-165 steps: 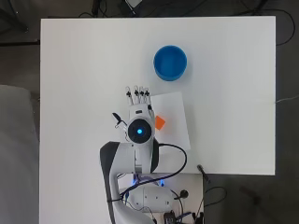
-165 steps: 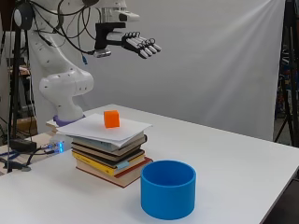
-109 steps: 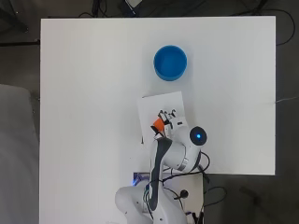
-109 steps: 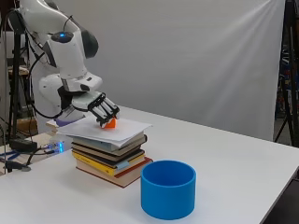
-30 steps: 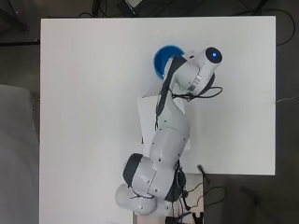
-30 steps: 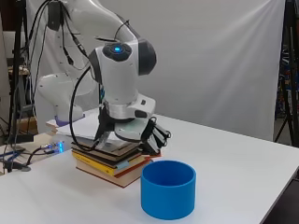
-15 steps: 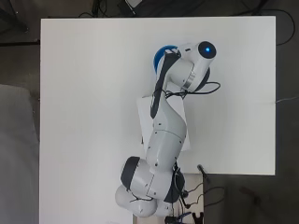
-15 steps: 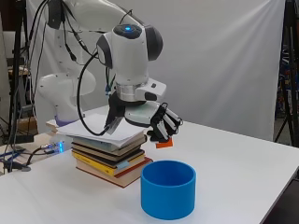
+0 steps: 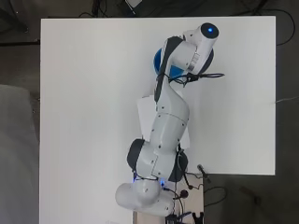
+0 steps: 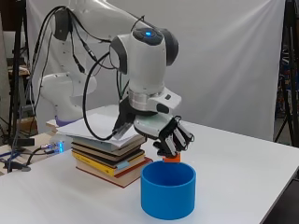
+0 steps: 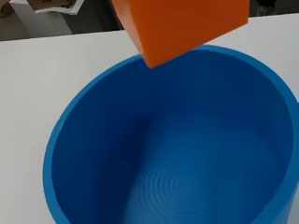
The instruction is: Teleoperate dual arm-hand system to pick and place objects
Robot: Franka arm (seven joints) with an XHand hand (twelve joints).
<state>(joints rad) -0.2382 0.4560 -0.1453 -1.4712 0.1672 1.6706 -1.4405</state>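
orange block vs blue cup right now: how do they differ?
Shape: the orange block is a flat-faced cube; the blue cup is a round, open-topped cylinder, empty inside.
Size: the orange block is clearly smaller and would fit in the blue cup.
Support: the orange block is held in the air by the hand, just above the rim; the blue cup stands upright on the table.
Shared: both are plain, single-coloured objects.
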